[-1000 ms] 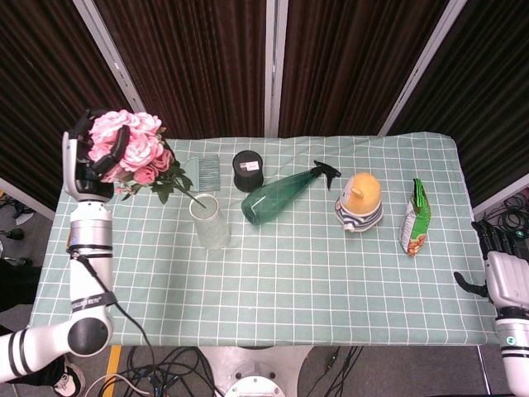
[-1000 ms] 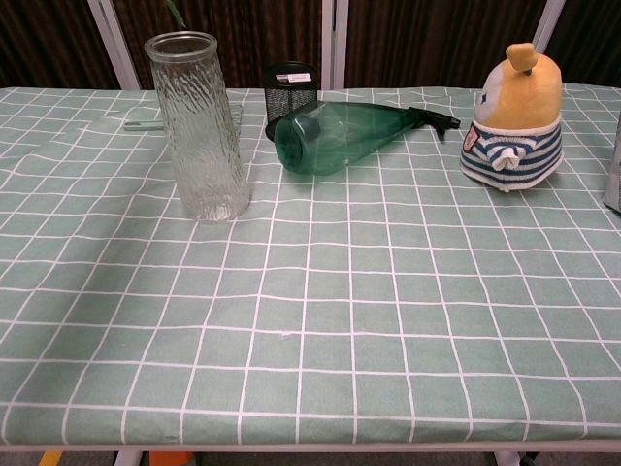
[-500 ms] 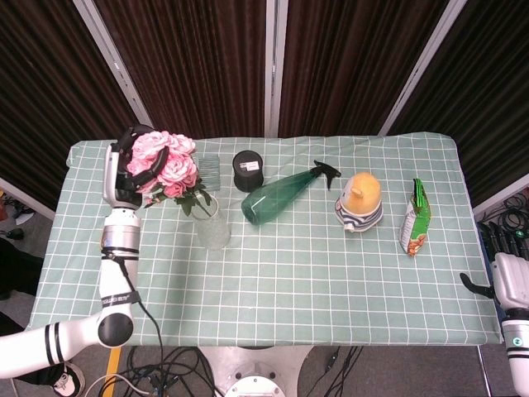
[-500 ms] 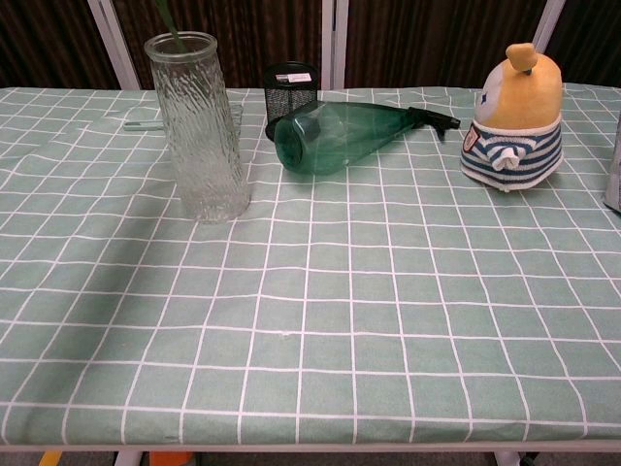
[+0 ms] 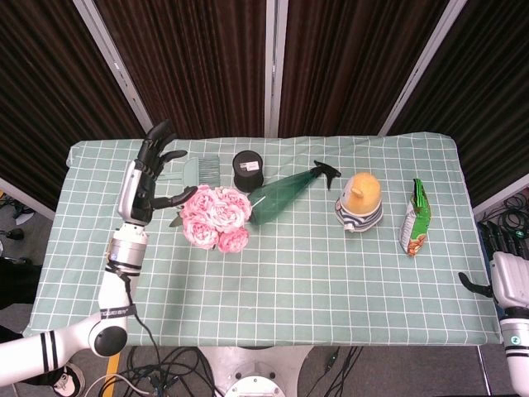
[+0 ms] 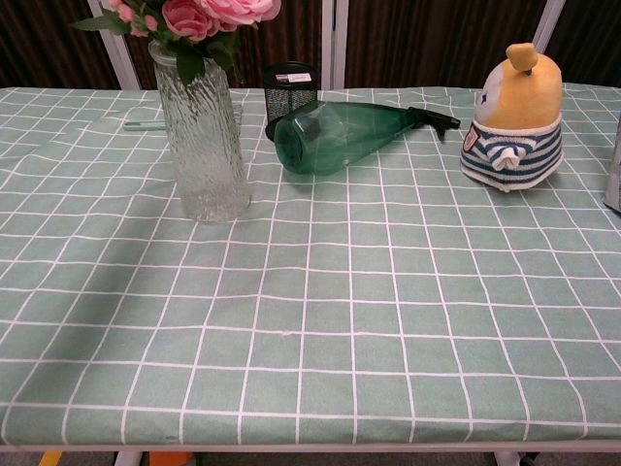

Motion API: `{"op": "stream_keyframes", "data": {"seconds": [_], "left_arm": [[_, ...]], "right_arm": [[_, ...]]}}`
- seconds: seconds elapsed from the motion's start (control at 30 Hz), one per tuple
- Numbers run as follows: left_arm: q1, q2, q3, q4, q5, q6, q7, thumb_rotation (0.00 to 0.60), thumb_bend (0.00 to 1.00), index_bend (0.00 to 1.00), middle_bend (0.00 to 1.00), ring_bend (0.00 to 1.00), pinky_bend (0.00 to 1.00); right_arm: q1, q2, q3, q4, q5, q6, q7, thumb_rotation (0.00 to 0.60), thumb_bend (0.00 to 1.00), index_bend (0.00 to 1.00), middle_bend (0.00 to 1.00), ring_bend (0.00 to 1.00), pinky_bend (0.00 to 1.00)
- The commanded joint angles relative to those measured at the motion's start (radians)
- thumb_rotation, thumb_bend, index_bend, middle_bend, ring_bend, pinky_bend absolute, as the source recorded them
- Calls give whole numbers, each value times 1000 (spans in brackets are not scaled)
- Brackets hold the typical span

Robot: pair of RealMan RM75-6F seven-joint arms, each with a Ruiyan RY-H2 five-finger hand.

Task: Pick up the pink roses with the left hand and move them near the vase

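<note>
The pink roses (image 5: 216, 217) stand in the clear ribbed glass vase (image 6: 200, 136), their blooms (image 6: 199, 14) spilling over its rim in the chest view. From the head view the flowers hide the vase beneath them. My left hand (image 5: 151, 176) hovers just left of the bouquet with its fingers spread and nothing in it. At the table's right edge my right hand (image 5: 506, 279) is only partly visible, low and away from every object.
A black mesh cup (image 5: 247, 170), a green spray bottle (image 5: 282, 195) lying on its side, a striped plush toy (image 5: 359, 201) and a green snack bag (image 5: 414, 218) line the table's far half. A grey comb (image 5: 201, 169) lies just right of my left hand.
My left hand carried the roses rightward over the vase, the stems dropped into it, and the hand let go and spread its fingers.
</note>
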Motion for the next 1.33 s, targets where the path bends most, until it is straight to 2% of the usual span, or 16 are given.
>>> {"op": "stream_keyframes", "data": {"seconds": [0.03,0.27,0.43,0.53,0.6,0.7,0.8,0.87,0.97,1.13,1.33], "left_arm": [[7,1,-12,-9,-15,7,-8,600,54,94,22,73,217],[30,36,-70,-26,-25,52,-1,600,43,94,39,62,189],[83,94,-80,-10,-14,92,18,600,43,95,58,63,188],[143,147,-69,9,-22,106,11,600,51,99,71,63,189],[188,182,-35,43,-9,113,25,600,62,108,82,63,190],[246,224,82,142,85,118,103,600,75,179,91,63,190],[291,237,233,272,229,141,244,600,79,205,96,62,190],[320,244,324,339,285,143,394,600,75,212,107,63,190],[356,252,408,351,306,142,600,600,30,244,151,63,190],[410,248,461,320,301,181,730,600,0,236,157,62,189],[443,244,484,345,294,190,701,600,0,234,157,63,183]], "right_arm": [[1,-2,0,1,1,-3,0,600,157,0,0,0,0],[0,0,1,-1,-6,3,2,600,157,0,0,0,0],[-5,7,3,-5,-10,13,8,600,157,0,0,0,0],[-11,13,5,-8,-22,30,17,600,157,0,0,0,0],[-18,19,8,-10,-34,49,23,600,157,0,0,0,0],[-27,29,13,-17,-53,80,29,600,157,0,0,0,0],[-38,34,10,-26,-82,110,31,600,157,0,0,0,0],[-45,32,0,-31,-116,129,33,600,156,0,0,0,0],[-52,20,-20,-27,-168,149,33,600,156,0,0,0,0],[-68,-16,-36,-21,-187,178,-6,600,155,0,0,0,0],[-77,-31,-40,-28,-183,192,-44,600,155,0,0,0,0]]}}
